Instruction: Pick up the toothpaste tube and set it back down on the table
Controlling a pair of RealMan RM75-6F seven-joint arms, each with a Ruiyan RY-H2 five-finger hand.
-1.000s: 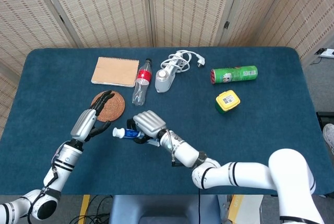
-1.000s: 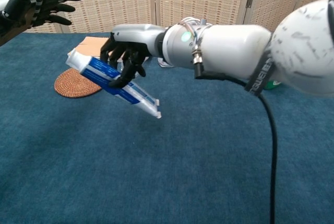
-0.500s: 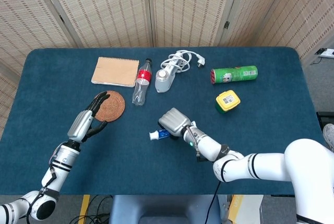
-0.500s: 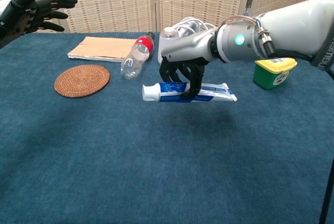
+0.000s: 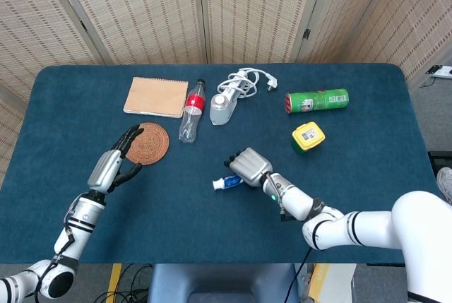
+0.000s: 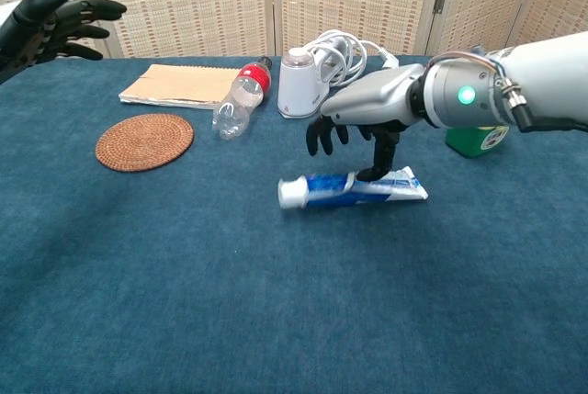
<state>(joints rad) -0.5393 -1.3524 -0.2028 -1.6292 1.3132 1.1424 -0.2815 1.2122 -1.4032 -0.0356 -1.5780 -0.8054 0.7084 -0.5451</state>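
The toothpaste tube (image 6: 354,188) is lying flat on the blue counter (image 6: 276,302) now, white cap to the left, whereas half a second ago it was held up off the surface; the blue and white label's writing is too small to read. The right hand (image 6: 363,123) sits over it with fingers loosened and apart, just the thumb tip touching the tube's top, and the left hand (image 6: 50,22) hangs spread and empty at far left. Behind are a woven coaster (image 6: 145,140), notebook (image 6: 179,84), clear bottle (image 6: 241,95), white corded appliance, and in the head view a green can (image 5: 317,100) with unreadable print.
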